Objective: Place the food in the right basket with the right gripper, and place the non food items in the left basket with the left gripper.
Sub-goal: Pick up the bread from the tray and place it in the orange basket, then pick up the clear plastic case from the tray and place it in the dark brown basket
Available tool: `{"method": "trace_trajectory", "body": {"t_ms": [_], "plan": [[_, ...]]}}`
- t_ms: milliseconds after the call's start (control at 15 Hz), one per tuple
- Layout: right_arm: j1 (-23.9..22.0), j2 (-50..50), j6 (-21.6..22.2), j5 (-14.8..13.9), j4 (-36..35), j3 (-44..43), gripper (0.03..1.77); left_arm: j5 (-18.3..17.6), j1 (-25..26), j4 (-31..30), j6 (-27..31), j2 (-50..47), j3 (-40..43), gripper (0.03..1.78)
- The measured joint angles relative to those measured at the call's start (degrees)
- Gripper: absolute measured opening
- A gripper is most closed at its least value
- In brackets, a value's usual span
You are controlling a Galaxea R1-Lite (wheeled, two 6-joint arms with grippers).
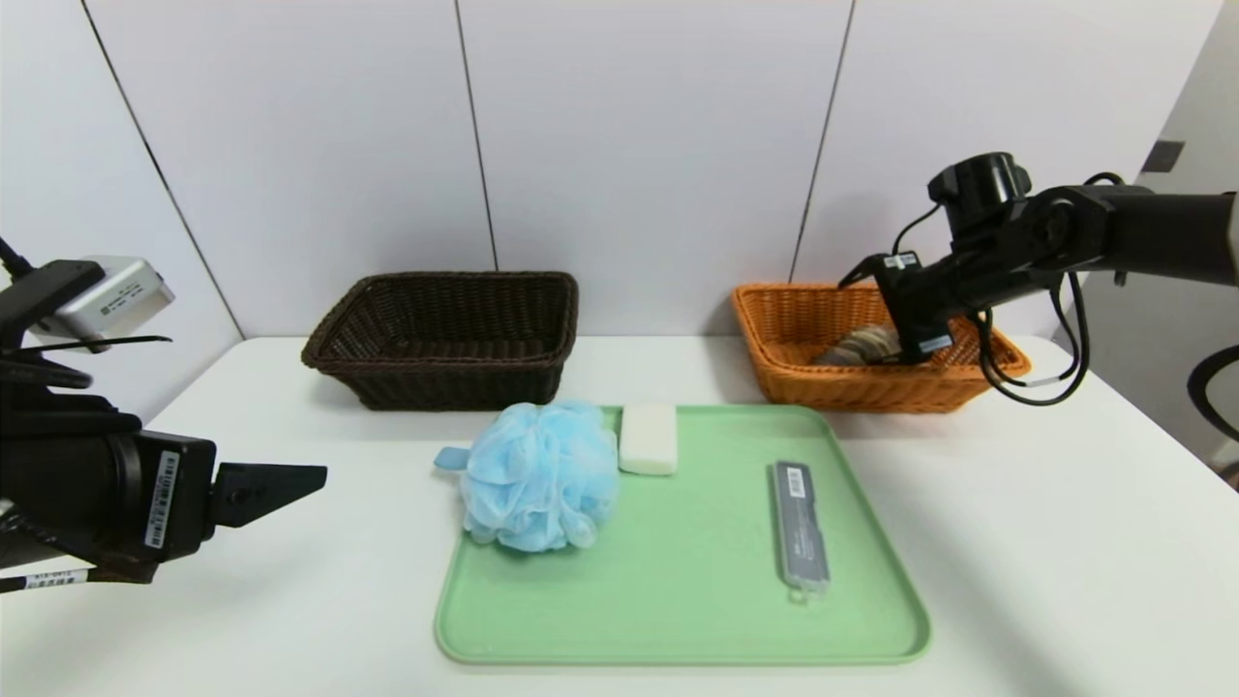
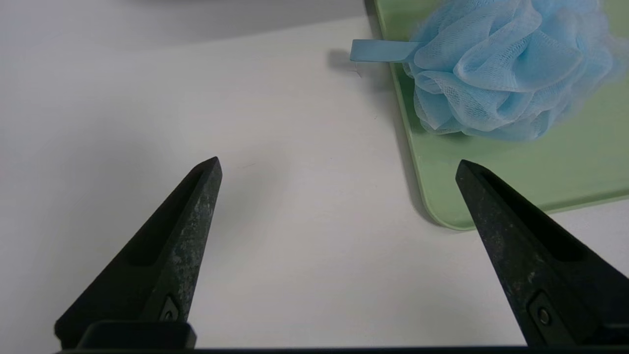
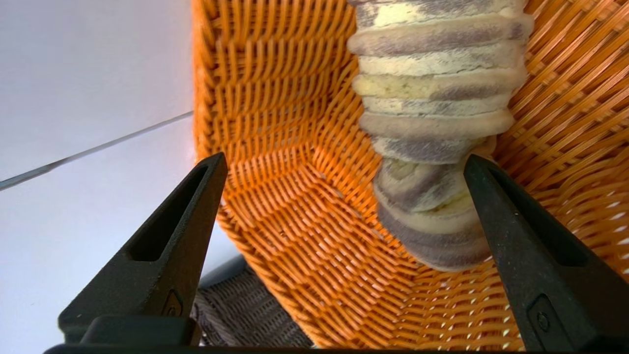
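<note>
The brown-and-tan striped bread loaf point(image 3: 432, 128) lay in the orange woven wicker basket point(image 1: 784, 334), the right gripper point(image 3: 344, 196) above it, fingers apart. The left gripper point(image 2: 339, 169), fingers apart, faced the fluffy light blue mesh pouf point(image 1: 538, 476) (likely light, squashy; pinch its bulk).

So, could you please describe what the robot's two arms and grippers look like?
Both arms are matte black. The left gripper and right gripper have tapered, pointed black fingers, scuffed. Loose black cables loop under the right wrist. White barcode stickers mark the left wrist, which carries a silver-grey camera box.
</note>
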Motion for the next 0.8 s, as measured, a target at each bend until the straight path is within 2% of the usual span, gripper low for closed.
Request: {"method": "trace_trajectory", "body": {"t_ms": [333,467,667,800], "plan": [[1.9,-6.1,-0.5,0.2,-0.7,0.0,1.69,-0.1,0.0,-0.1,0.0,-0.2,-0.2,1.69],[3.8,-10.1,-2.5,0.0,-0.6,0.0,1.69,-0.1,0.0,-0.2,-0.1,-0.4,-0.3,1.69],[7.4,-17.2,-11.6,-0.3,1.3,0.1,1.69,-0.3,0.0,-0.2,-0.1,-0.8,-0.5,1.69],[10.1,-20.9,-20.7,-1.3,4.8,0.2,1.69,-0.3,-0.1,-0.2,0.0,-0.9,-0.9,1.69]]}}
